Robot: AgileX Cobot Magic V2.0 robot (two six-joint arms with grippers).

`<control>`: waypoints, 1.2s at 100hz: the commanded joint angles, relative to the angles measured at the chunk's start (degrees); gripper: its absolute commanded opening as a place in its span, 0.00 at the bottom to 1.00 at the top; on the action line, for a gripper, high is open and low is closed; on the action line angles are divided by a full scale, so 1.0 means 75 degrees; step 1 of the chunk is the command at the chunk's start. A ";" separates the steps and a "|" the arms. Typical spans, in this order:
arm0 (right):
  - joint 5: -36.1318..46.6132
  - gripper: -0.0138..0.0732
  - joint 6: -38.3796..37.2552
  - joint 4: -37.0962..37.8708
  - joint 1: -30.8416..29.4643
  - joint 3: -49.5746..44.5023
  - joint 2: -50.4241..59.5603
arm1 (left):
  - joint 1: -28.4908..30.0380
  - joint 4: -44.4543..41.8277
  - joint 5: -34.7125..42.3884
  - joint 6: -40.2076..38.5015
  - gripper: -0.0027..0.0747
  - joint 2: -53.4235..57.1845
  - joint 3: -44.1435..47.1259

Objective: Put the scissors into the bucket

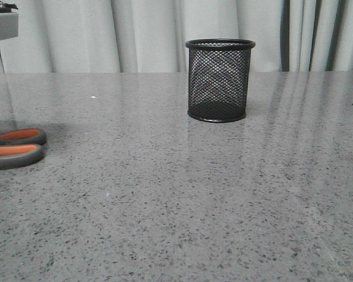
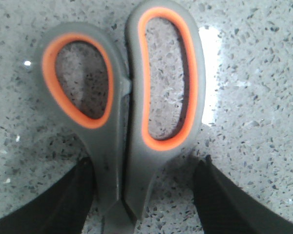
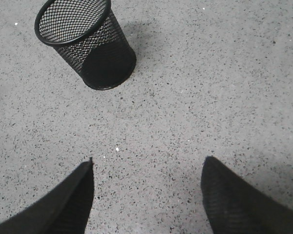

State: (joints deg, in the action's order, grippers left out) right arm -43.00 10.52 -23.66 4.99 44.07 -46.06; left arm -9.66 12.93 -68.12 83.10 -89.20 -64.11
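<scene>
Early stage: scissors (image 2: 124,122) lie flat at the table's left edge, left gripper (image 2: 144,195) spread astride the shank without pinching, right gripper (image 3: 146,195) spread over bare table; bucket (image 1: 219,80) upright mid-table toward the far edge, empty—lift and drop remain.

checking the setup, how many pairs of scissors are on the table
1. The scissors lie at the table's far left edge, between the open left pincer; blades hidden.

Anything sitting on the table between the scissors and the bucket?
Nothing: the front view shows only bare speckled table between the scissors at the left edge and the bucket.
</scene>
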 commanded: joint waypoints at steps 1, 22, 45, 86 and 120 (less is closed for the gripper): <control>0.0397 0.65 0.0082 -0.0054 -0.0049 0.0254 -0.0013 | -0.0034 0.0327 -0.0188 0.0024 0.58 0.0106 -0.0051; 0.0397 0.65 0.0082 -0.0054 -0.0049 0.0254 -0.0013 | -0.0034 0.0299 -0.0084 0.0300 0.42 0.0106 -0.0051; 0.0383 0.65 0.0082 -0.0054 -0.0049 0.0254 -0.0013 | -0.0034 0.0299 0.0163 0.0366 0.05 0.0106 -0.0051; 0.0383 0.65 0.0082 -0.0054 -0.0049 0.0254 -0.0013 | -0.0034 0.0349 -0.0172 -0.0676 0.01 0.0310 -0.0685; 0.0383 0.65 0.0082 -0.0443 -0.0049 0.0318 -0.0013 | -0.0034 0.0425 -0.0505 -0.1307 0.01 0.1289 -0.3006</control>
State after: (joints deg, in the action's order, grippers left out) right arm -43.11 10.52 -24.46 4.99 44.07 -46.06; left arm -9.66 14.06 -70.28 74.29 -83.52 -81.75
